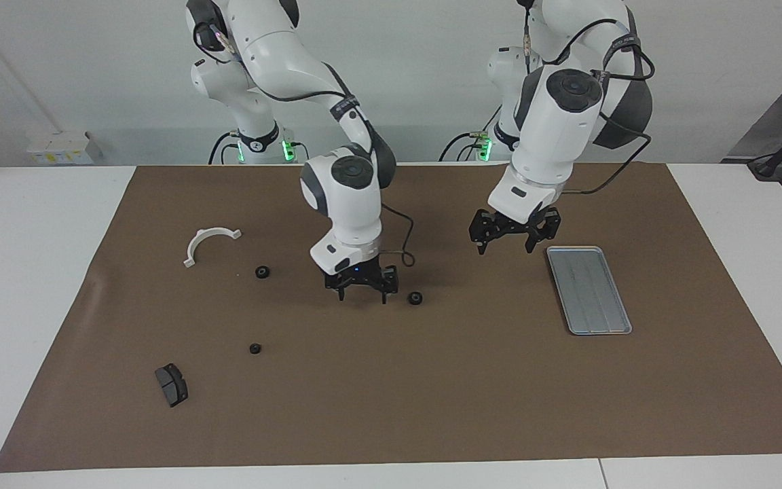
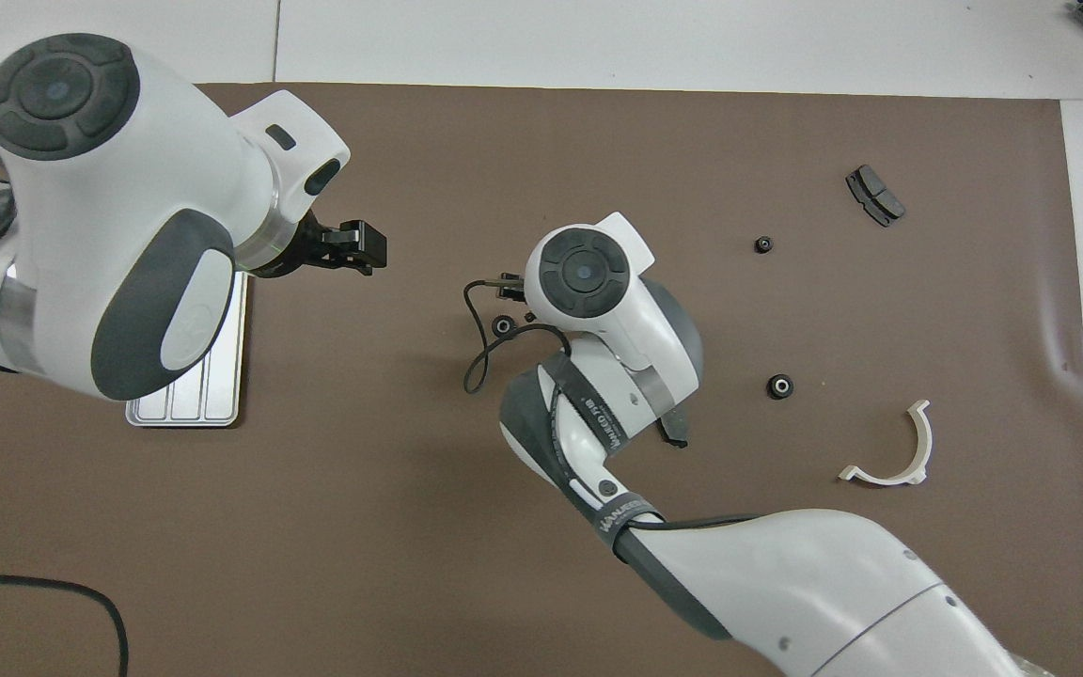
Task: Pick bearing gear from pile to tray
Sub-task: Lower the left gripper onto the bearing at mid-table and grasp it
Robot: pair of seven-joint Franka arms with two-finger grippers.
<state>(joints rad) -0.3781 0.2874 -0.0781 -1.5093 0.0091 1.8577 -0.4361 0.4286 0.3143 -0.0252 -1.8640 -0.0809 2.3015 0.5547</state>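
One small black bearing gear (image 1: 415,297) (image 2: 503,325) lies loose on the brown mat, midway between the pile and the tray. My right gripper (image 1: 360,289) hangs open and empty low over the mat just beside it, on the pile's side. Two more gears (image 1: 263,272) (image 1: 254,348) rest in the pile toward the right arm's end. The silver grooved tray (image 1: 588,288) (image 2: 189,400) lies toward the left arm's end with nothing in it. My left gripper (image 1: 512,239) (image 2: 353,246) hovers open and empty over the mat between the loose gear and the tray.
A white half-ring bracket (image 1: 208,241) (image 2: 889,451) and a dark curved pad (image 1: 172,384) (image 2: 874,195) belong to the pile. A second pad (image 2: 675,431) peeks out under the right arm. White table borders the brown mat (image 1: 432,394).
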